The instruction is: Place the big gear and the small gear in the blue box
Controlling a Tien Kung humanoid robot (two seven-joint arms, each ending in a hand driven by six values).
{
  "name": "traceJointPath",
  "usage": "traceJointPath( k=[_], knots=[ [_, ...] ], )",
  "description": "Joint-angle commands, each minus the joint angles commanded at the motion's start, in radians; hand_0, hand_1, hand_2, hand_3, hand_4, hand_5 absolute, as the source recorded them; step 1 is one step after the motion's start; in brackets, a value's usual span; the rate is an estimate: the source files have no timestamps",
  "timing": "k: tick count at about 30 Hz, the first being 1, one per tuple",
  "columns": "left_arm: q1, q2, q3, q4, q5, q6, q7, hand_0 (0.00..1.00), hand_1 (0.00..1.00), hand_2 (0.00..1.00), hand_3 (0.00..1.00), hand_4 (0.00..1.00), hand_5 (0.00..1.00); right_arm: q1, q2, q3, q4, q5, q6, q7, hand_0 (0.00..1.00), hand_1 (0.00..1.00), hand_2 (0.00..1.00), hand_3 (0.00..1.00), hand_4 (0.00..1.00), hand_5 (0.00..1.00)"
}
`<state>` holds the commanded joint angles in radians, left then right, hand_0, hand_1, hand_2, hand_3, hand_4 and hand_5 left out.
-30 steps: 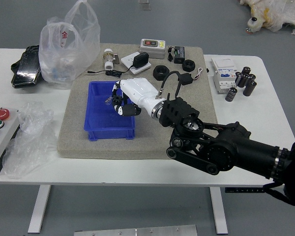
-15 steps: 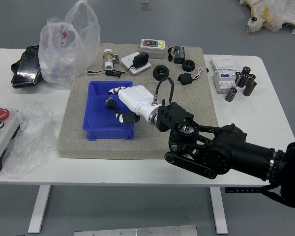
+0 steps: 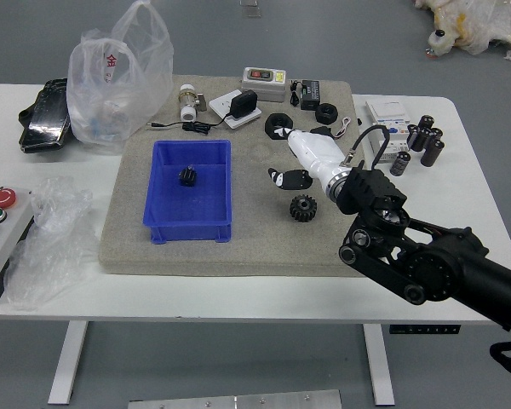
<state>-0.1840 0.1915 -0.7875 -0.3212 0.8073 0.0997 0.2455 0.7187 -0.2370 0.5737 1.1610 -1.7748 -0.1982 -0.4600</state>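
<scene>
Sm. ridged gear [image 3: 187, 176] in rect. blue box [image 3: 187, 210]

The robot's jointed black right arm [image 3: 439, 266] reaches in from the right, its white-and-black five-fingered hand [image 3: 317, 158] relaxed, black-tipped fingers [image 3: 296, 180] parted and pointing left.

Right arm [image 3: 468, 273] cut off by picture's right edge, covering part of worktop's [image 3: 196, 298] near right. Toward far edge, black roll [image 3: 277, 121] and black lump [image 3: 323, 131] partly hidden by right hand [image 3: 317, 162]. Button box [image 3: 14, 223], worktop's left edge, cut off at picture's left. White box's [image 3: 387, 111] print, far right corner, too small to read.
</scene>
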Motion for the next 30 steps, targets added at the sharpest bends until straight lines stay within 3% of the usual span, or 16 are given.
traceJointPath(
  k=[4, 10, 18, 27, 28, 30],
  knots=[
    [-0.001, -0.002, 0.002, 0.001, -0.002, 0.0, -0.002, 0.652, 0.536, 0.556, 0.705, 0.674, 0.354, -0.061, -0.032, 0.059, 0.034, 0.018, 0.028, -0.051, 0.412, 0.742, 0.876, 0.924, 0.813, 0.352],
    [0.0, -0.002, 0.003, 0.0, -0.003, 0.001, -0.002, 0.651, 0.536, 0.556, 0.705, 0.673, 0.352, -0.12, -0.055, 0.08, 0.057, 0.049, 0.017, -0.056, 0.413, 0.741, 0.876, 0.918, 0.823, 0.352],
    [-0.003, 0.001, -0.004, 0.0, 0.007, 0.0, 0.0, 0.651, 0.536, 0.556, 0.703, 0.673, 0.352, -0.117, -0.039, 0.024, 0.082, 0.094, 0.01, -0.049, 0.414, 0.74, 0.878, 0.923, 0.831, 0.358],
    [-0.001, 0.001, -0.013, -0.002, 0.016, 0.0, 0.008, 0.651, 0.535, 0.556, 0.704, 0.673, 0.352, -0.103, -0.04, -0.019, 0.067, 0.123, 0.051, -0.077, 0.414, 0.739, 0.876, 0.927, 0.836, 0.359],
    [-0.001, 0.001, -0.013, -0.002, 0.017, 0.0, 0.008, 0.651, 0.535, 0.555, 0.703, 0.673, 0.352, -0.102, -0.039, -0.025, 0.063, 0.125, 0.057, -0.082, 0.414, 0.717, 0.796, 0.909, 0.828, 0.357],
    [-0.002, 0.001, -0.014, -0.002, 0.017, 0.0, 0.008, 0.651, 0.535, 0.555, 0.703, 0.673, 0.352, -0.1, -0.038, -0.035, 0.057, 0.127, 0.062, -0.09, 0.414, 0.717, 0.796, 0.909, 0.828, 0.357]
  ],
)
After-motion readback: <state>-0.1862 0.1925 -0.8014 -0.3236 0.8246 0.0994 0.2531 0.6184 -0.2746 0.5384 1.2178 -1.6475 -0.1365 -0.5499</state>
